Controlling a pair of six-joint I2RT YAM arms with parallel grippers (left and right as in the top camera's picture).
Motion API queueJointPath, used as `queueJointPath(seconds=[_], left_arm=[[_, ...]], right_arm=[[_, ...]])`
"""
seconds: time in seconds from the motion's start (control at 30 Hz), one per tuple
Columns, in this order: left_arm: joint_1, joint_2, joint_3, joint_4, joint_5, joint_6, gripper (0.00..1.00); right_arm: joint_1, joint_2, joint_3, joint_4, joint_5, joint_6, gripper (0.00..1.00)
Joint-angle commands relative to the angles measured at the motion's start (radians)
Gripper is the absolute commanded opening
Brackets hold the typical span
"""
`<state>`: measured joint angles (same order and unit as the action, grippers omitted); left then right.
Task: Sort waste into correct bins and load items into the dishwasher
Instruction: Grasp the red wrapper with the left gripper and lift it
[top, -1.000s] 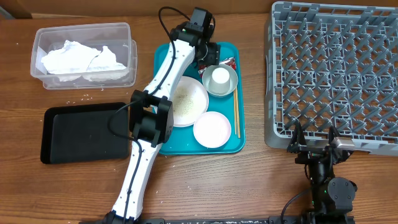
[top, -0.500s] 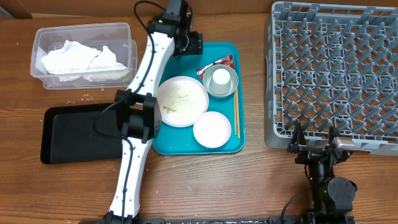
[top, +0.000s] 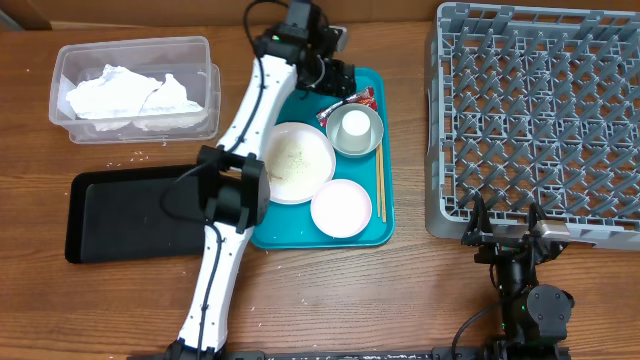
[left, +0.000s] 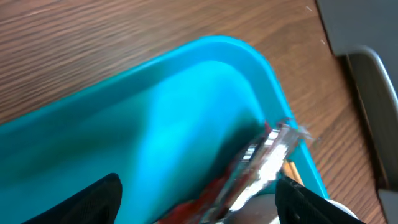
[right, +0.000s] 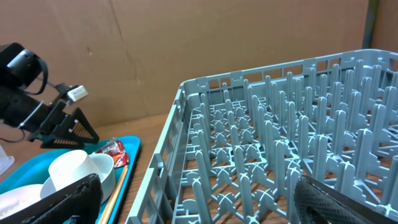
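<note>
The small red wrapper (top: 340, 108) lies inside the teal tray (top: 263, 232), in its far right corner, one end just beside the grey bowl (top: 371, 141); it has not shifted over the last half second. What has changed is the left claw (top: 338, 82). A second ago it hung over that same corner and hid most of the wrapper. Half a second ago it had swung left, over the tray's far edge. Now it is still above the tray's far edge, just left of the wrapper. Its fingers (left: 87, 199) are spread apart in the wrist view, with the crinkled wrapper lying loose between them and not gripped. The bowl holds the small white cup (top: 354, 123). The large white plate (top: 297, 162), flecked with rice grains (top: 293, 158), sits at the tray's middle, partly under the left arm. The smaller white dish (top: 341, 208) sits toward the tray's near edge, and the wooden chopsticks (top: 380, 180) lie along its right rim. None of these has moved. Left of the tray stand the clear tub (top: 62, 60), with crumpled napkins (top: 130, 95) in it, and the black tray (top: 130, 215). Right of it is the grey dish rack (top: 540, 120). The right claw (top: 505, 218) stays released over the desk (top: 420, 290) at the rack's near edge, jaws wide and holding nothing, just as before.
</note>
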<state>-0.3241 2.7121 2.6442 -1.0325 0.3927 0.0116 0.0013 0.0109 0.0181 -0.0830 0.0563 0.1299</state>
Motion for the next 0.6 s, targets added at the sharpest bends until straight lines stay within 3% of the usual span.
queueJointPath(seconds=[0.0, 0.3, 0.57], left_arm=[[-0.015, 0.009, 0.021, 0.0, -0.024, 0.112, 0.8], [-0.017, 0.009, 0.021, -0.007, -0.016, 0.154, 0.81], [-0.017, 0.009, 0.021, -0.011, 0.1, 0.192, 0.82]], right_arm=[[-0.002, -0.008, -0.01, 0.005, 0.005, -0.007, 1.0], [-0.002, -0.008, -0.01, 0.005, 0.005, -0.007, 1.0], [-0.002, -0.008, -0.01, 0.005, 0.005, -0.007, 1.0]])
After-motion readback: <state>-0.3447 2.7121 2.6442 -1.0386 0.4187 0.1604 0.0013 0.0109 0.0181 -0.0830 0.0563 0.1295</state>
